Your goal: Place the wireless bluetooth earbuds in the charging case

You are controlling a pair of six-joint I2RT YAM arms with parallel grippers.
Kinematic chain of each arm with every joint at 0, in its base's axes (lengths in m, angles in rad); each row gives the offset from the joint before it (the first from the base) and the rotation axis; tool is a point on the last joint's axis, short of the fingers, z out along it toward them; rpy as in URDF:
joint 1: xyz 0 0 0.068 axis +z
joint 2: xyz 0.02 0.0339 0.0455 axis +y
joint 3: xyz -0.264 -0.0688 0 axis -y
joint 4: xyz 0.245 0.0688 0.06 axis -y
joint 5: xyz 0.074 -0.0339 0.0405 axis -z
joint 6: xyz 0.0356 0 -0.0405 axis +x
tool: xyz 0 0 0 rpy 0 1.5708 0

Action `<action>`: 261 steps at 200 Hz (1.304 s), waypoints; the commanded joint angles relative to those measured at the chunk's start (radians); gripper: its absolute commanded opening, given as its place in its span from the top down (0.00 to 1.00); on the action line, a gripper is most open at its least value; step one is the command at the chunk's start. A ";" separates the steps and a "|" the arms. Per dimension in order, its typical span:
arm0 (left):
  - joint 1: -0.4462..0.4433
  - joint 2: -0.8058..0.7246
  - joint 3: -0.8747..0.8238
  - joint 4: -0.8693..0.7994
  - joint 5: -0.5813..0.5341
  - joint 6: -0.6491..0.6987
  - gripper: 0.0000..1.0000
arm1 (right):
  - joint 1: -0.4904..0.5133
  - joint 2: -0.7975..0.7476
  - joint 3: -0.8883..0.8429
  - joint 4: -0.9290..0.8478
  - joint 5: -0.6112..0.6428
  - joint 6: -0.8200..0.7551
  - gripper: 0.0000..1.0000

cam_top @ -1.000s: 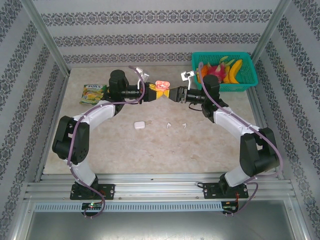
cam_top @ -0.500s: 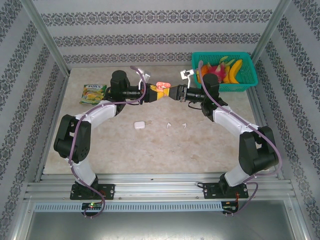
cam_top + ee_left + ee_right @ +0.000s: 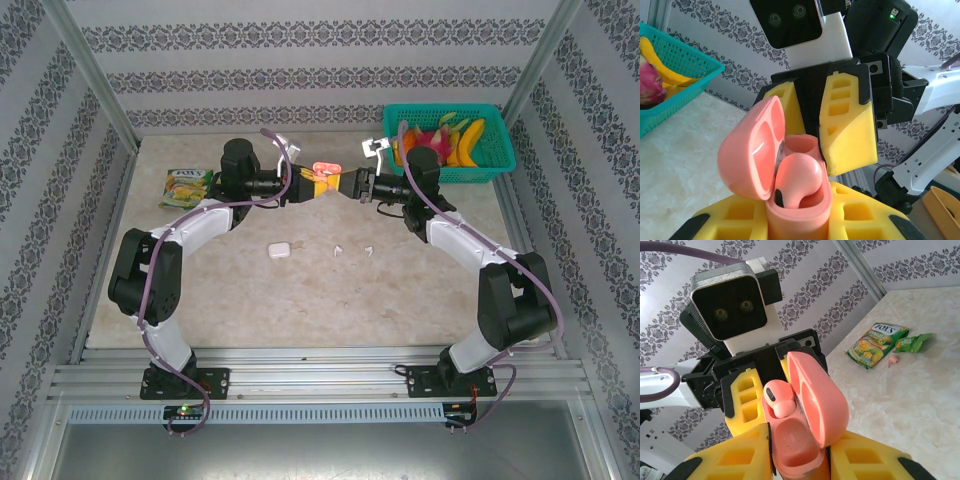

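A salmon-pink charging case (image 3: 322, 180) hangs above the far middle of the table with its lid (image 3: 747, 150) swung open. My left gripper (image 3: 308, 186) is shut on its body from the left, the yellow fingers (image 3: 725, 220) pressing both sides. My right gripper (image 3: 341, 185) meets it from the right and its fingers (image 3: 740, 455) clamp the case's other end (image 3: 795, 445). One pink earbud (image 3: 797, 177) sits in the slot nearer the left gripper; the other slot (image 3: 790, 435) is empty. A second pink earbud (image 3: 893, 360) lies on the table by a candy packet. Two white earbuds (image 3: 338, 249) (image 3: 368, 250) lie mid-table.
A white case (image 3: 278, 250) lies closed left of the white earbuds. The green candy packet (image 3: 187, 186) lies at the far left. A teal basket (image 3: 497, 160) with fruit stands at the far right corner. Patterned walls close off the back and sides.
Both grippers and the pink case have stayed almost where they were. Everything on the table stayed where it was.
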 commanded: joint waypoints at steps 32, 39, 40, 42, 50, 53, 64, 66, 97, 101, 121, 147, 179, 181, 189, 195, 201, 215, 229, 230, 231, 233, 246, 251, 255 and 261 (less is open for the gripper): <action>-0.017 0.014 0.024 -0.030 -0.078 0.032 0.93 | 0.005 0.011 0.003 0.044 0.008 0.021 0.86; -0.016 0.011 0.021 -0.036 -0.081 0.037 0.93 | 0.002 0.012 0.003 0.044 0.011 0.023 0.86; -0.016 0.012 0.020 -0.037 -0.082 0.037 0.93 | 0.003 0.013 0.003 0.044 0.011 0.023 0.86; -0.016 0.011 0.020 -0.039 -0.081 0.039 0.93 | 0.002 0.014 0.003 0.045 0.013 0.023 0.86; -0.017 0.008 0.016 -0.047 -0.082 0.044 0.92 | -0.001 0.015 0.001 0.045 0.019 0.024 0.86; -0.016 0.007 0.015 -0.050 -0.083 0.047 0.92 | -0.002 0.016 0.000 0.047 0.021 0.024 0.86; -0.015 0.001 0.008 -0.059 -0.087 0.055 0.92 | -0.004 0.019 0.000 0.047 0.027 0.027 0.86; -0.014 0.000 0.007 -0.061 -0.087 0.055 0.92 | -0.005 0.020 -0.001 0.048 0.029 0.027 0.86; -0.012 -0.015 -0.015 -0.077 -0.111 0.072 0.92 | -0.010 0.032 -0.002 0.057 0.038 0.038 0.86; -0.011 -0.017 -0.016 -0.081 -0.114 0.073 0.92 | -0.011 0.033 -0.002 0.059 0.038 0.039 0.86; -0.007 -0.020 -0.018 -0.097 -0.125 0.077 0.92 | -0.012 0.037 -0.002 0.063 0.040 0.044 0.86; -0.002 -0.020 -0.018 -0.122 -0.139 0.087 0.82 | -0.016 0.041 -0.002 0.070 0.048 0.049 0.86; -0.002 -0.018 -0.015 -0.164 -0.139 0.115 0.00 | -0.017 0.052 0.003 0.078 0.047 0.057 0.87; -0.001 -0.019 -0.015 -0.167 -0.141 0.115 0.00 | -0.017 0.053 0.004 0.079 0.047 0.058 0.87; 0.001 -0.019 -0.015 -0.175 -0.141 0.120 0.00 | -0.017 0.055 0.004 0.080 0.047 0.059 0.87; 0.001 -0.019 -0.016 -0.177 -0.140 0.124 0.00 | -0.018 0.057 0.005 0.081 0.049 0.059 0.87; 0.001 -0.019 -0.018 -0.179 -0.138 0.124 0.01 | -0.018 0.058 0.005 0.081 0.049 0.059 0.86; 0.002 -0.024 -0.027 -0.172 -0.138 0.130 0.00 | -0.019 0.059 0.004 0.082 0.052 0.059 0.87; 0.004 -0.033 -0.034 -0.179 -0.136 0.143 0.00 | -0.022 0.062 0.005 0.080 0.057 0.059 0.87; 0.004 -0.034 -0.035 -0.180 -0.136 0.144 0.00 | -0.022 0.063 0.004 0.081 0.057 0.059 0.87; 0.004 -0.035 -0.035 -0.181 -0.136 0.145 0.00 | -0.023 0.063 0.003 0.081 0.057 0.059 0.87; 0.004 -0.035 -0.037 -0.181 -0.136 0.147 0.00 | -0.023 0.063 0.003 0.081 0.058 0.059 0.87; 0.011 -0.051 -0.054 -0.185 -0.135 0.159 0.00 | -0.027 0.067 0.001 0.081 0.064 0.060 0.87; 0.015 -0.061 -0.063 -0.185 -0.136 0.163 0.00 | -0.028 0.069 0.000 0.082 0.067 0.061 0.87; 0.018 -0.070 -0.071 -0.185 -0.139 0.166 0.00 | -0.028 0.069 -0.001 0.083 0.068 0.063 0.87; 0.024 -0.085 -0.085 -0.183 -0.147 0.168 0.00 | -0.031 0.070 -0.001 0.083 0.070 0.062 0.87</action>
